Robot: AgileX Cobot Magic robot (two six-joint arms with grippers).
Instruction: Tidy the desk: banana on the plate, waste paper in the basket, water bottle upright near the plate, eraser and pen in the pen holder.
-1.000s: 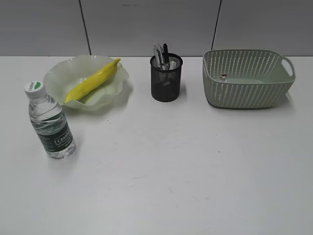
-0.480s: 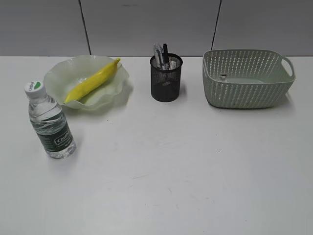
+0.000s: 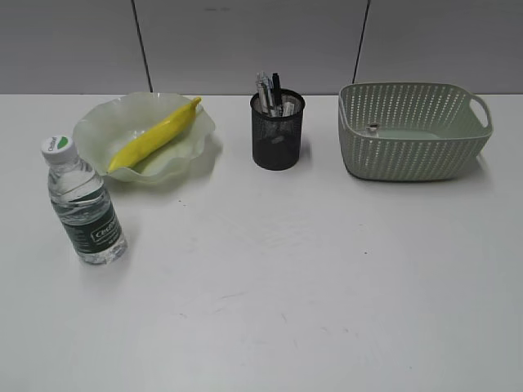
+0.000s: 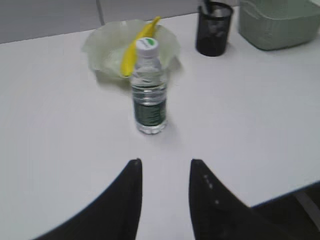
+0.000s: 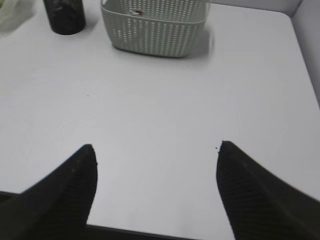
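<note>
The banana [image 3: 155, 135] lies in the pale green plate [image 3: 193, 155] at the back left; both also show in the left wrist view, banana [image 4: 131, 50] and plate [image 4: 98, 47]. The water bottle [image 3: 83, 204] stands upright in front of the plate, also seen in the left wrist view [image 4: 148, 97]. The black pen holder [image 3: 277, 135] holds pens. The green basket [image 3: 409, 145] at the back right holds a small scrap, the waste paper [image 3: 373, 127]. My left gripper [image 4: 165, 162] is open and empty, well short of the bottle. My right gripper [image 5: 156, 147] is open and empty above the desk [image 3: 327, 278]. The eraser is not visible.
The pen holder [image 5: 64, 17] and basket [image 5: 155, 30] show at the top of the right wrist view. A grey wall runs behind the desk. The desk's front edge shows in both wrist views. Neither arm shows in the exterior view.
</note>
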